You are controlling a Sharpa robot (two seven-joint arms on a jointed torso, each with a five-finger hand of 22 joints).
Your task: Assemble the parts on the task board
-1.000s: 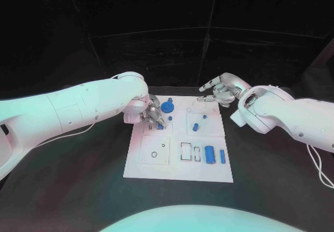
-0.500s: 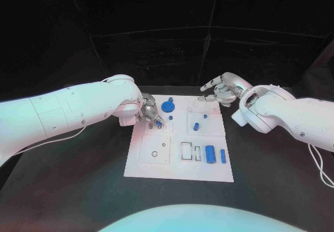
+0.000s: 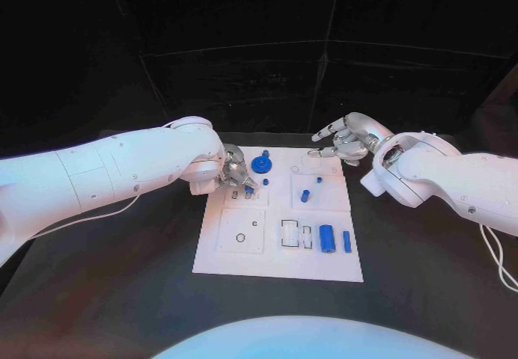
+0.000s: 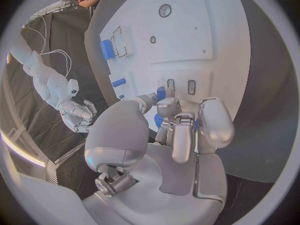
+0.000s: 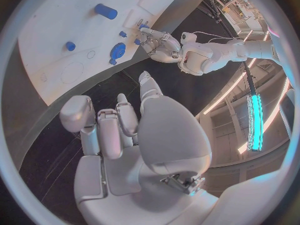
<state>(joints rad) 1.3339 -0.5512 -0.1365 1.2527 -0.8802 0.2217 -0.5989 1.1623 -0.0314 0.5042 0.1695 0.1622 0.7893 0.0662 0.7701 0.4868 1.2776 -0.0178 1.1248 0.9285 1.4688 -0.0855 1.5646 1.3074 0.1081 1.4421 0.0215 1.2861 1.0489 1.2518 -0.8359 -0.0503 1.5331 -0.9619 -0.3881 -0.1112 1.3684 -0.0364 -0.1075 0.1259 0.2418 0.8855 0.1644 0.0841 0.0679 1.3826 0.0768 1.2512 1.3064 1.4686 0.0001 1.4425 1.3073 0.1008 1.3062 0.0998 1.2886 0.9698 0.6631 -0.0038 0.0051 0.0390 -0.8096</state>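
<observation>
The left robot hand [image 3: 234, 176] pinches a small blue part [image 3: 247, 190] over the task board [image 3: 270, 254], poised for seating; the right robot hand [image 3: 343, 142] hovers spread, holding nothing.

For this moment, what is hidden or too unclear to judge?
- Left hand, head view: its fingers cover the small blue part they work at; grip unclear. In the left wrist view fingers hide most of that part.
- Slots on the task board, head view: too small to tell what they take.
</observation>
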